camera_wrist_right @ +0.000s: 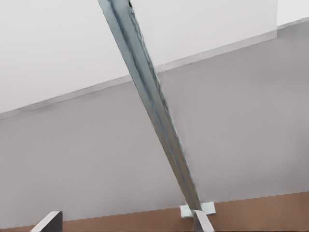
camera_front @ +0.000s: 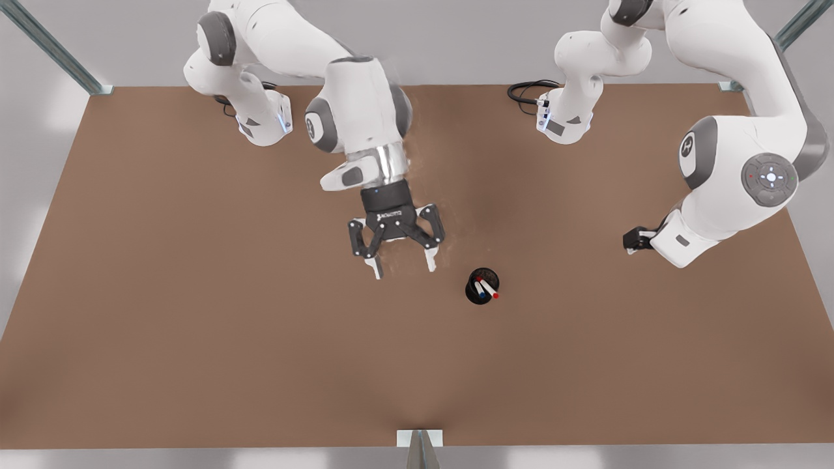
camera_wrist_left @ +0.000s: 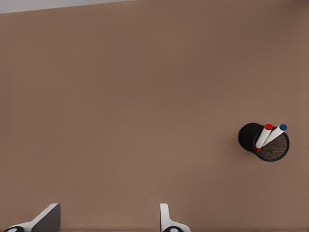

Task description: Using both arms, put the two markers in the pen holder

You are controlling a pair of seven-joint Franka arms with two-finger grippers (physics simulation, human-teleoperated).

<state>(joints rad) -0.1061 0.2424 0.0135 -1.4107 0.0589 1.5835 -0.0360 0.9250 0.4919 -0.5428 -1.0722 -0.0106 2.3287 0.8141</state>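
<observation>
The left end effector (camera_front: 401, 262) hangs over the middle of the brown worktop (camera_front: 195, 339), a little above centre in the front view, with its two white-tipped fingers (camera_front: 375, 268) spread wide and nothing between them. It sits up and to the left of the pen holder (camera_front: 482, 285) in that frame, near it but clearly apart. In the left wrist view the same fingers (camera_wrist_left: 166, 218) show along the lower edge, again well separated, with bare worktop (camera_wrist_left: 120, 106) between them and the pen holder (camera_wrist_left: 264, 142) off toward the right edge of the frame. The pen holder, a small black cup, stands upright on the worktop just right of centre in the front view. Both markers are inside it, leaning side by side against its rim with their capped ends poking out: the red marker (camera_front: 490, 290) and the blue marker (camera_front: 481, 291) in the front view, and the red marker (camera_wrist_left: 264, 135) and blue marker (camera_wrist_left: 276, 133) in the left wrist view, where the two white barrels lie just beside each other. The right end effector (camera_front: 631, 241) is held at the right side of the front view, well apart from the pen holder, tucked under its arm's white wrist so that little of it can be made out there. The right wrist view shows its fingers (camera_wrist_right: 48, 221) at the lower edge of the frame set wide apart and empty, facing a slanted metal frame post (camera_wrist_right: 149, 96) and a grey wall (camera_wrist_right: 72, 159) beyond the worktop's edge.
</observation>
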